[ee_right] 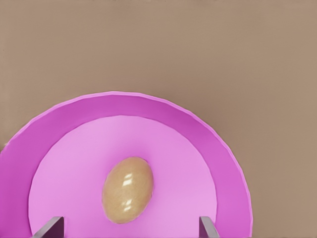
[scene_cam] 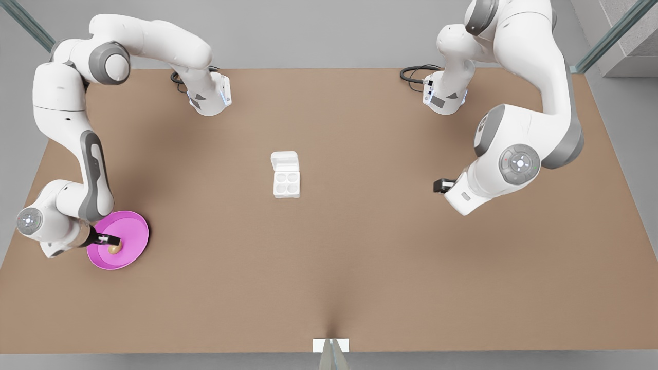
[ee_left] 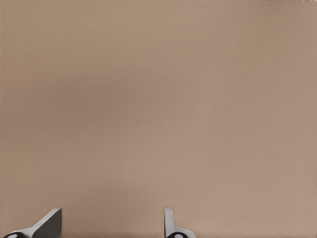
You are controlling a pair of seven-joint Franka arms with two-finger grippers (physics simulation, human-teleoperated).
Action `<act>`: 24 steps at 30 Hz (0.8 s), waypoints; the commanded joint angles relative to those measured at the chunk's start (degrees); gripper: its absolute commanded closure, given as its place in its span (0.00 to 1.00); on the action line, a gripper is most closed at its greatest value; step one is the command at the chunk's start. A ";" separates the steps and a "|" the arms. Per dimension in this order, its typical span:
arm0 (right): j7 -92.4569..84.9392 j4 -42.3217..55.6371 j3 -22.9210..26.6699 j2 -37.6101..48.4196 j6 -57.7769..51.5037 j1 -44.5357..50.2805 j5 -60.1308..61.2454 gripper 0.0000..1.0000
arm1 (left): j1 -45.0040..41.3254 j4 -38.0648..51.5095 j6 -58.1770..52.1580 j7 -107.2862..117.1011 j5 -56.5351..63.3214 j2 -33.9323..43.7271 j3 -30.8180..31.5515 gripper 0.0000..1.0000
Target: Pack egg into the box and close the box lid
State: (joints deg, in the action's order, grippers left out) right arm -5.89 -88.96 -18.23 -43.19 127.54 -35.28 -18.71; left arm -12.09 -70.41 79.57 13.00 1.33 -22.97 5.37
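No legible txt, labels, brands or nos. anywhere in these views.

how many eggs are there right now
1. The egg lies on the pink plate at the front view's left, between the right gripper's open fingers. The box's four cups are empty.

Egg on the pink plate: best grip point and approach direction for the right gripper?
Grip the egg across its narrow middle, coming straight down from above. It lies on its side on the flat floor of the pink plate, whose raised rim likely blocks a side approach. The right gripper hovers over it, open, fingers either side. The left gripper waits over bare table.
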 commanded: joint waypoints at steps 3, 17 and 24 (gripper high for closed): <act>-5.79 -3.33 -9.45 0.30 3.60 -6.65 -10.55 0.00 | -0.04 0.01 0.14 1.23 0.08 -0.59 -0.01 0.00; -3.78 -2.62 -8.57 -4.54 7.02 -8.49 -14.51 0.00 | -1.10 0.10 0.23 1.32 2.54 -0.50 -0.01 0.00; -1.84 -4.12 -8.40 -5.07 7.99 -10.25 -10.12 0.00 | -1.01 0.01 0.23 1.32 2.45 -0.67 0.08 0.00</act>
State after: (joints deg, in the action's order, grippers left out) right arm -8.50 -92.80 -26.64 -48.24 135.02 -45.07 -29.82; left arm -13.10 -70.43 79.83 13.96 3.71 -23.72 5.40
